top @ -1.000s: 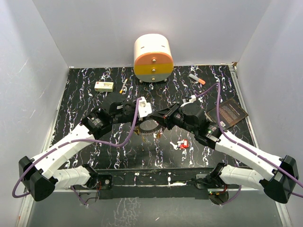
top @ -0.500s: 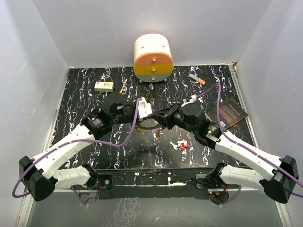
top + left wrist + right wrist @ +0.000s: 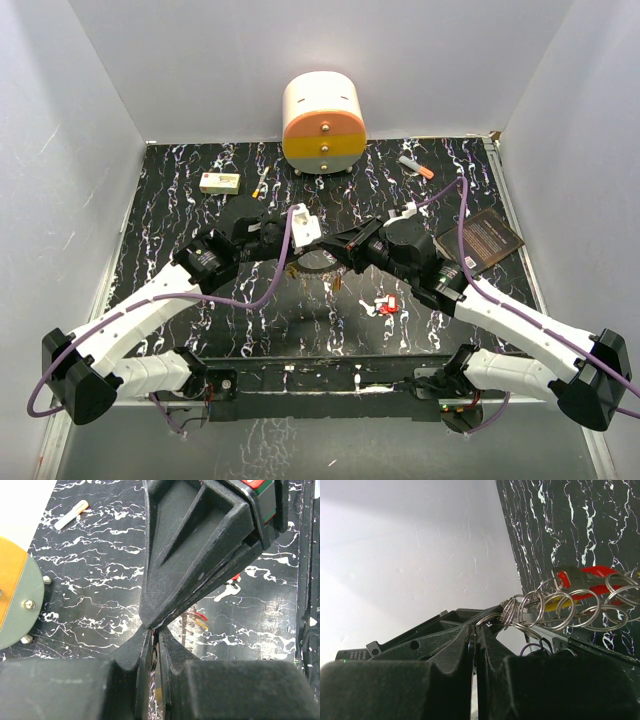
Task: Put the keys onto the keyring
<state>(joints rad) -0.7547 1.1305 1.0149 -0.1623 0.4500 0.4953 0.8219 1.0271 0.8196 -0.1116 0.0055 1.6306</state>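
Note:
Both grippers meet over the middle of the mat. My right gripper (image 3: 334, 252) (image 3: 475, 627) is shut on the keyring (image 3: 540, 611), whose wire rim carries several small split rings, a red key (image 3: 587, 577) and a yellow one. My left gripper (image 3: 296, 256) (image 3: 155, 632) faces it tip to tip, its jaws closed on a thin dark wire of the ring. A stretch of the keyring (image 3: 191, 625) with red and yellow heads shows beside the fingers. From above the keyring (image 3: 316, 264) is mostly hidden. Loose red and white keys (image 3: 384, 305) lie on the mat.
A round cream and orange drawer unit (image 3: 323, 122) stands at the back. A white box (image 3: 218, 182) lies back left, an orange-tipped marker (image 3: 415, 167) back right, a dark card (image 3: 490, 238) at the right. White walls enclose the mat.
The left gripper's jaws have closed in on the ring. Both gripper tips and the ring have stayed in about the same place.

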